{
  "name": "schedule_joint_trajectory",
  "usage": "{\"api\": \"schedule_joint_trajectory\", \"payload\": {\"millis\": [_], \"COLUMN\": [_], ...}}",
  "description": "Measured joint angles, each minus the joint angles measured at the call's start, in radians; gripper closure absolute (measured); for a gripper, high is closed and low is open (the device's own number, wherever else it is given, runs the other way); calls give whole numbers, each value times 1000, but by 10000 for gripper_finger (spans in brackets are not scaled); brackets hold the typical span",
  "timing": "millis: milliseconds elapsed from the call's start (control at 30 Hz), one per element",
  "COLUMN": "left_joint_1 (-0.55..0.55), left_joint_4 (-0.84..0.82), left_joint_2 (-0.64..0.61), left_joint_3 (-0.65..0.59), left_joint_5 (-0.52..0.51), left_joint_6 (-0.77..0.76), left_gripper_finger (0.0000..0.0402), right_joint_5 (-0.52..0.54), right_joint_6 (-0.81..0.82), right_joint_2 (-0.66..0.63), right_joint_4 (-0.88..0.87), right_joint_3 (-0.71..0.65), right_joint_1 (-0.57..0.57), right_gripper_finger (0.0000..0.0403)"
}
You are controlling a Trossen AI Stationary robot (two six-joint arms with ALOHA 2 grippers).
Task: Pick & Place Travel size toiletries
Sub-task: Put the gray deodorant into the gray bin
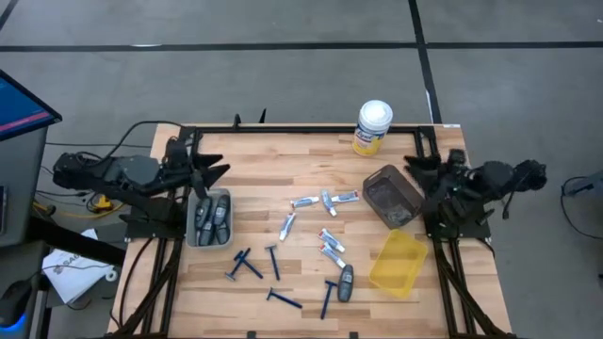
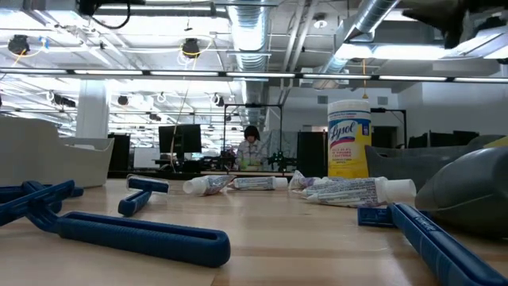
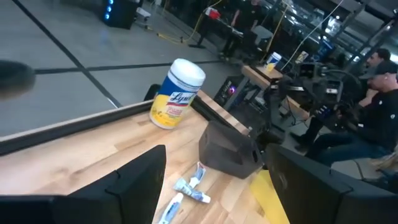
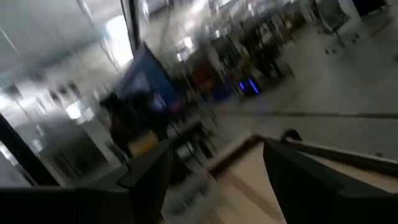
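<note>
The travel size toiletries lie spread on the wooden table. Blue razors (image 1: 247, 266) lie near the front, silver-white tubes (image 1: 325, 200) in the middle, and a dark grey shaver (image 1: 346, 282) beside a razor. Several more grey shavers lie in a grey bin (image 1: 193, 235) at the left. My left gripper (image 1: 213, 169) hovers open above the bin's far end, pointing across the table, with nothing between its fingers (image 3: 134, 186). My right gripper (image 1: 416, 166) is raised at the table's right far corner, open and holding nothing (image 4: 217, 186).
A yellow canister with a white lid (image 1: 373, 127) stands at the far edge. A dark see-through bin (image 1: 393, 196) and a yellow bin (image 1: 398, 262) sit at the right. People work at desks in the room beyond (image 3: 379, 106).
</note>
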Motion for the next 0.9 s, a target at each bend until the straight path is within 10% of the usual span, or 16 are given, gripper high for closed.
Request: {"api": "schedule_joint_trajectory", "payload": {"millis": [467,900], "left_joint_1": [0,0], "left_joint_4": [69,108], "left_joint_2": [-22,-23], "left_joint_3": [-112,-112], "left_joint_5": [57,141], "left_joint_6": [-50,-68], "left_gripper_finger": [128,128], "right_joint_5": [-431,-712], "right_joint_6": [-104,564], "right_joint_2": [561,1039], "right_joint_4": [-401,-666], "right_joint_3": [421,654], "right_joint_1": [-21,-95], "right_gripper_finger": [159,159]}}
